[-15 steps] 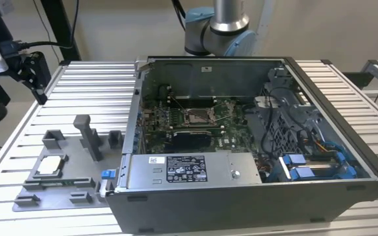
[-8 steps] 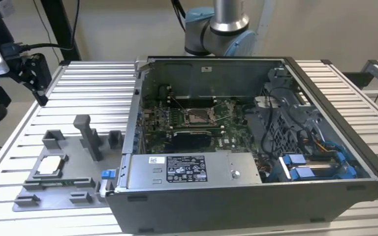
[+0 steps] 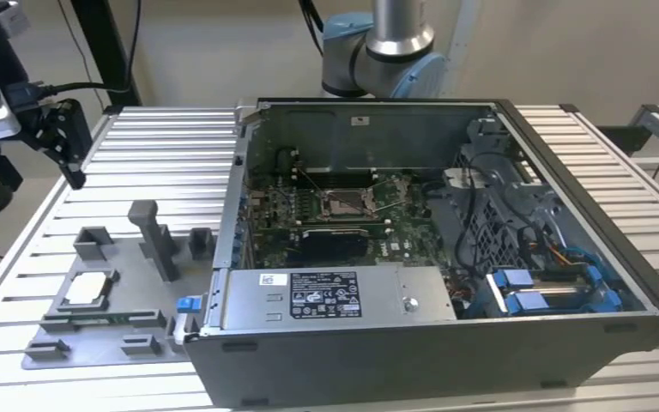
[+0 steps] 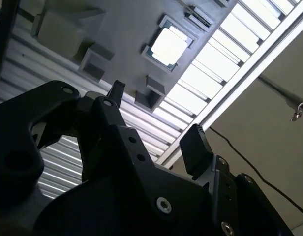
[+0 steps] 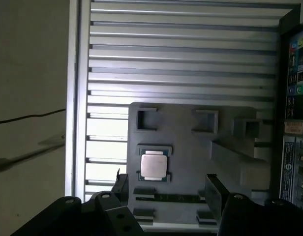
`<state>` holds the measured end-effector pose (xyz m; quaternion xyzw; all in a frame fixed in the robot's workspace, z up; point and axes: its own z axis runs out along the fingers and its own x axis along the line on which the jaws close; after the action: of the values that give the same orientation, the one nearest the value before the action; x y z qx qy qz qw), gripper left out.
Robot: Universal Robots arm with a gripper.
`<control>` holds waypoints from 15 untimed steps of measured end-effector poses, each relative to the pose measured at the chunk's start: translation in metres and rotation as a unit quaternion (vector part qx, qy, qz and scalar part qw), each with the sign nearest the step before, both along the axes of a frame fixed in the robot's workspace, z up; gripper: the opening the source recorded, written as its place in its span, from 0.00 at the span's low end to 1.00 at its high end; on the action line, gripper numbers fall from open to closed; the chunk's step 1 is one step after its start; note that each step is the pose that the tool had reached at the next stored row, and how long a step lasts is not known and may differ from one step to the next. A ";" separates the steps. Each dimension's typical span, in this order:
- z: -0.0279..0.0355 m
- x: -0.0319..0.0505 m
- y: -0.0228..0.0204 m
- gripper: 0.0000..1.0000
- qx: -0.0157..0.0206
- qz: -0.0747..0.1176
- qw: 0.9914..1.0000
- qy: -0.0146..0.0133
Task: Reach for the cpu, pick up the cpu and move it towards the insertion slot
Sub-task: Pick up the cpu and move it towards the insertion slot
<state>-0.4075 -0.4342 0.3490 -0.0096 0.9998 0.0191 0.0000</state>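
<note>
The cpu is a small silvery-white square lying flat in its nest on the grey fixture plate, at the exterior view's lower left. It also shows in both wrist views, cpu and cpu. My gripper hangs high over the slatted table, well above the plate, roughly over the chip. Its black fingers stand wide apart with nothing between them; gripper, gripper. The insertion slot, a shiny metal frame on green board, sits inside the open computer case.
The open computer case takes up the table's middle and the exterior view's right. Grey fixture blocks rise from the plate beside the chip. A thin green memory stick lies on the plate. The slatted table's edge runs close by.
</note>
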 end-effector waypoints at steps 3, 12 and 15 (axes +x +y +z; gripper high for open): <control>-0.0028 0.0000 0.0000 1.00 0.000 0.000 1.000 0.000; -0.0132 -0.0018 0.0000 1.00 0.000 0.000 1.000 0.000; -0.0163 -0.0022 0.0000 1.00 0.000 0.000 1.000 0.000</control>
<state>-0.4097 -0.4341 0.3326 -0.0096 0.9998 0.0191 0.0000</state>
